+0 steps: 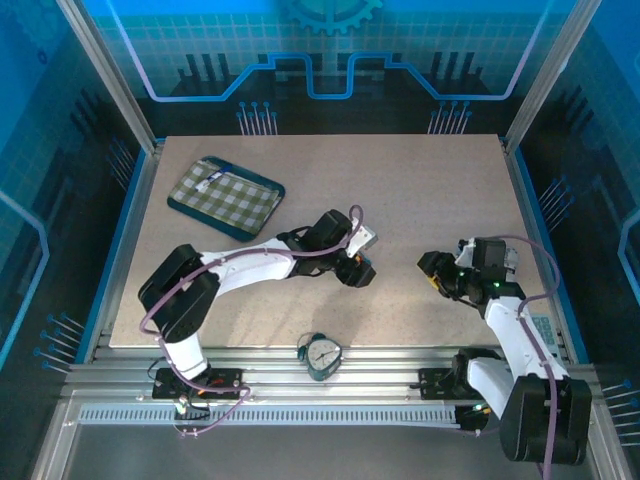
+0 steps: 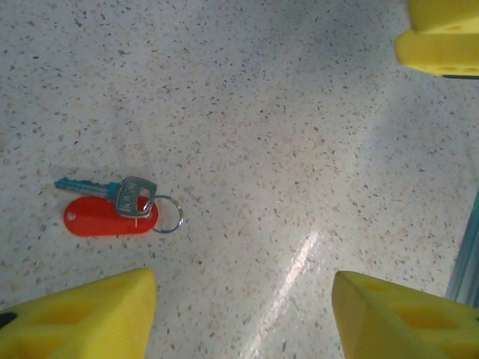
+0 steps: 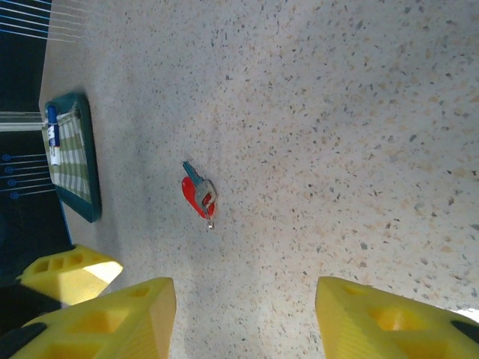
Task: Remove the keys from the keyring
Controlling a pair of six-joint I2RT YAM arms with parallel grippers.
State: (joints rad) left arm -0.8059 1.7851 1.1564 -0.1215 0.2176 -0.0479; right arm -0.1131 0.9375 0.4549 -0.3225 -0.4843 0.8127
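The key [image 2: 133,196] lay flat on the speckled worktop [image 2: 299,112], threaded on the keyring [image 2: 105,218] and resting across its red tag. The bunch sat on bare surface between the two arms, by my judgement a little right of centre and nearer the near edge than the far one. The left tool [image 2: 243,278] hung over it with fingers wide apart and nothing between them. The bunch lay just ahead of its left finger, off to that side of the gap rather than under it. Its long axis ran crosswise, about parallel to the line from finger to finger, with the thin loop end pointing toward the near edge. The right tool [image 3: 245,284], also spread and empty, saw the bunch smaller and farther ahead, lengthwise, loop end nearest. So the left tool seemed the closer, needing a sideways shift before closing.
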